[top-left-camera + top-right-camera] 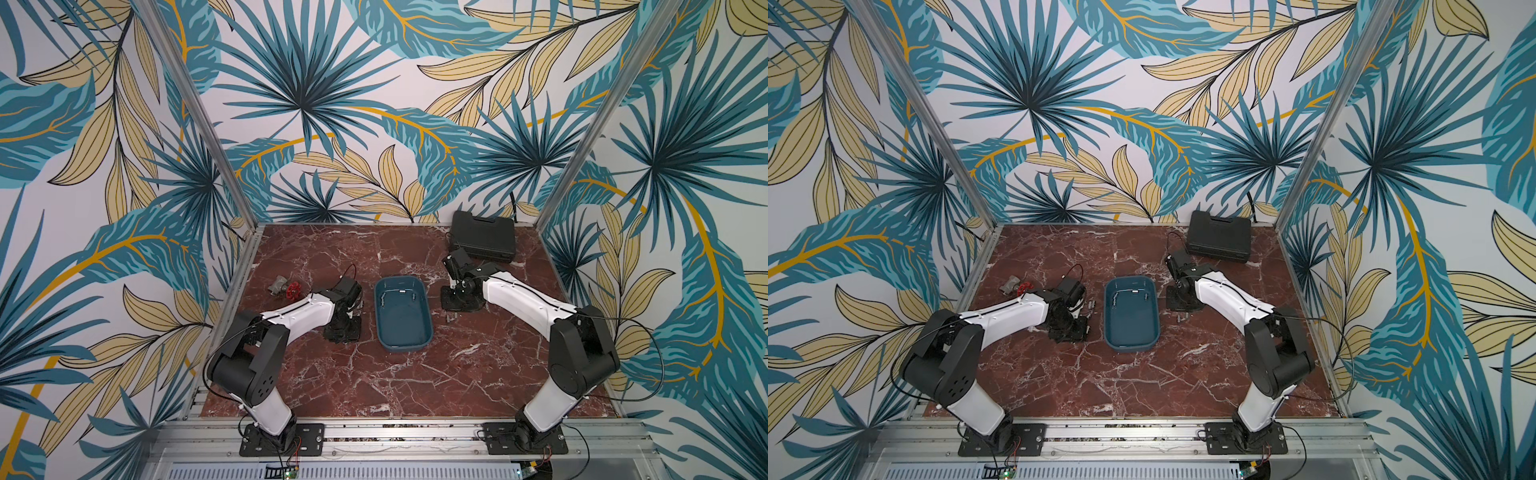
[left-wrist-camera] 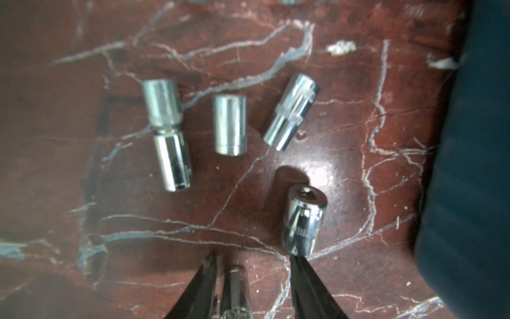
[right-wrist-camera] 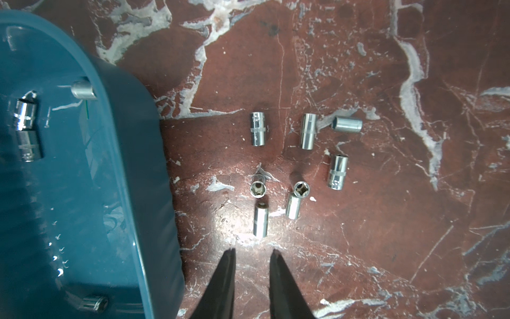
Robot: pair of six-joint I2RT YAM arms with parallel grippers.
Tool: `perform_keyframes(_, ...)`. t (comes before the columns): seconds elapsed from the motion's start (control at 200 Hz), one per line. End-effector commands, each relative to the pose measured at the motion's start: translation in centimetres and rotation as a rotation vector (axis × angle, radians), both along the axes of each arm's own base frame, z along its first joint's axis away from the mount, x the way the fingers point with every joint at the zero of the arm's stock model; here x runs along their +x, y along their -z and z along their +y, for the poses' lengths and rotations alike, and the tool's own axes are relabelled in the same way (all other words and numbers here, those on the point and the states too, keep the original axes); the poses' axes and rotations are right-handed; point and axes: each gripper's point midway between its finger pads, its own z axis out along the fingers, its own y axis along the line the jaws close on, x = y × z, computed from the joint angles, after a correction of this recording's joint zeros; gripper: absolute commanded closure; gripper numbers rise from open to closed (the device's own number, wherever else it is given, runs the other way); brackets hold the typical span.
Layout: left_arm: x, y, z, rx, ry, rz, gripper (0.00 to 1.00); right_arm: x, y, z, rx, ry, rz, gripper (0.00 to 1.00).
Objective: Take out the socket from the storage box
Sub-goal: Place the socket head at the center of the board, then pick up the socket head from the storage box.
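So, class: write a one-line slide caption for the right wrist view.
Open right gripper facing loose sockets on the marble table, beside the teal storage box with more sockets inside.

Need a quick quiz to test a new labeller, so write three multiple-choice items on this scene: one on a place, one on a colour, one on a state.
1. Where does the black tool case lie?
A. At the near edge, by the arm bases
B. At the far corner of the table, on the right arm's side
C. Under the left arm

2. What colour is the storage box?
A. Red
B. Yellow
C. Teal-blue

3. Near the loose sockets, how does the right end effector stand?
A. Open, holding nothing
B. Shut on one of them
C. Shut, holding nothing

Answers:
1 B: both top views show it by the back wall, beyond the right arm.
2 C: its walls and floor look teal-blue in the top views and the right wrist view.
3 A: the right wrist view shows bare marble between its fingers.
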Motion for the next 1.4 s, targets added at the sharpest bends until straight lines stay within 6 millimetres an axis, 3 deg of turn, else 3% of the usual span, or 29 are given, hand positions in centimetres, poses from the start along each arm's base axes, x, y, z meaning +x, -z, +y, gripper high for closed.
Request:
perform_keyframes(0.0,2.5,-1.5,-0.4,-0.001,-0.006,-0.077,0.54,-0.5,0.1,-0.3,-0.011,-0.006,0.001,0.76)
perform_keyframes(0.491,3.6,-5.2,0.1,-0.002,-0.029,-0.195,0.54,-0.3,-1.7,-0.5,-0.011,-0.009,-0.038,0.76)
perform_keyframes(0.696,3.2,-6.3,0.7,0.01,-0.042,-0.215,0.54,0.0,-2.6,0.4,-0.004,-0.055,-0.046,0.76)
perform_keyframes(1.042,1.7,-7.2,2.3,0.04,-0.097,-0.229,0.54,1.4,-4.7,6.1,0.029,-0.223,-0.104,0.79)
perform_keyframes(1.397,2.2,-7.5,2.0,0.026,-0.108,-0.25,0.54,4.9,-1.7,10.7,0.064,-0.238,-0.09,0.79)
